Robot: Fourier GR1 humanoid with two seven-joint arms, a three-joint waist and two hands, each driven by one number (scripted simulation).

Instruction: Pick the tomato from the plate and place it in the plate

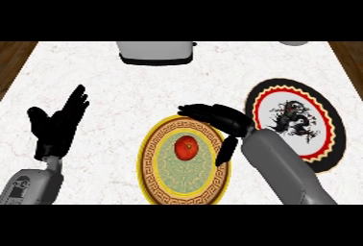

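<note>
Head view: the tomato (186, 147) lies in the middle of the yellow-rimmed plate (151, 182) at the lower center of the frame. The right hand (221, 119) hovers over that plate's upper right rim, its fingers bent toward the left and its thumb hanging down by the rim; it holds nothing and is apart from the tomato. To the right lies the black-rimmed plate (322, 115) with a red ring and a dark dragon figure, partly hidden by the right forearm. At the left of the frame the left hand (55, 126) rests open, fingers up. A toaster (156, 52) stands at the top center.
</note>
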